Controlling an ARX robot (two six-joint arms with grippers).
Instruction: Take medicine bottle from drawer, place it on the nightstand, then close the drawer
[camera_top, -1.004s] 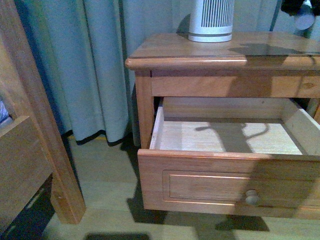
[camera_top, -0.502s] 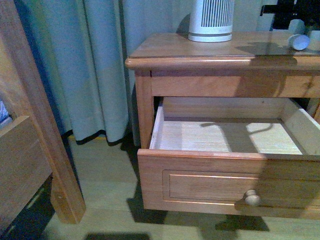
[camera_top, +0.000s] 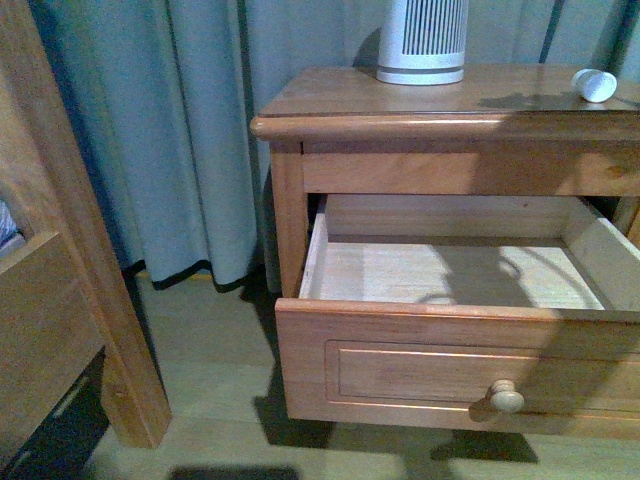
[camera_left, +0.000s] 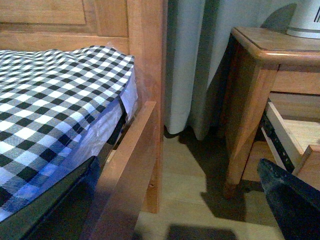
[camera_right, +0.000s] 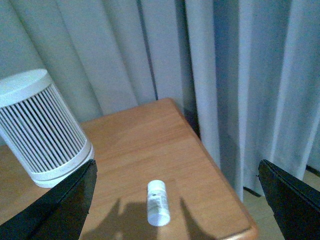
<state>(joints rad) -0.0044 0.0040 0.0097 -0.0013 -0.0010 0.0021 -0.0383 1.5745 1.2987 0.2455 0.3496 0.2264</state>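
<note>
The right gripper (camera_right: 177, 200) hangs above the nightstand (camera_top: 340, 95) with jaws spread wide, holding nothing. Below it the medicine bottle (camera_right: 158, 202) lies on its side on the nightstand top, near the slatted white device (camera_right: 42, 130); the drawer (camera_top: 450, 330) stands open. The left wrist view shows the checkered bedding (camera_left: 55, 100) and bed frame (camera_left: 145, 65), and the left gripper's state cannot be told there.

A small white medicine bottle (camera_right: 158, 202) lies on its side on the nightstand (camera_right: 150, 145) top, lower centre. A white slatted device (camera_right: 40, 127) stands at left. Dark gripper fingers (camera_right: 60, 207) frame both lower corners, spread apart; grey curtains (camera_right: 200, 60) hang behind.
</note>
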